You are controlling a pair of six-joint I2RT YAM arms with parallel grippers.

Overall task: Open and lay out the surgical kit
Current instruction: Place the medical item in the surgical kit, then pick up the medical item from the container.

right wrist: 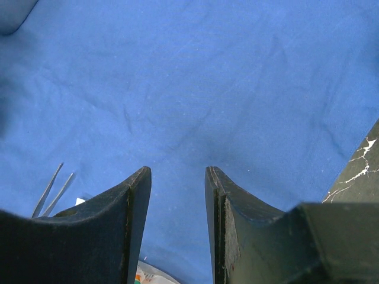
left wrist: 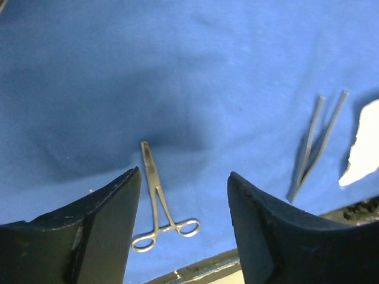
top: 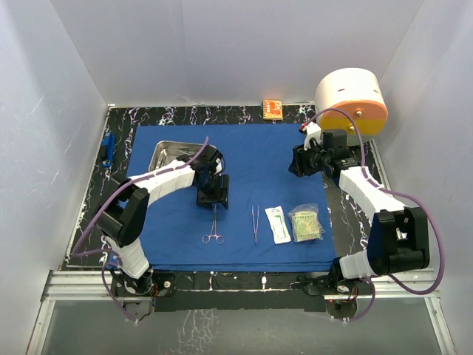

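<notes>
Lying on the blue cloth (top: 244, 148): steel tray (top: 166, 153) back left; ring-handled forceps (left wrist: 157, 195) near the left gripper (left wrist: 183, 174), spread, empty; tweezers (top: 255, 224); white packet (top: 278, 224); green packet (top: 306, 224). Farthest right, right gripper (right wrist: 177, 171), spread, empty, over bare cloth.

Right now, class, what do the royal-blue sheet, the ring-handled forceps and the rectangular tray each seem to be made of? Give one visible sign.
Royal-blue sheet: woven cloth, matte; soft creases and dents show.
Slim ring-handled forceps: metal, probably steel, silvery finish; thin, with pale glints.
Shiny rectangular tray: polished metal, likely steel; its walls mirror the light.
</notes>
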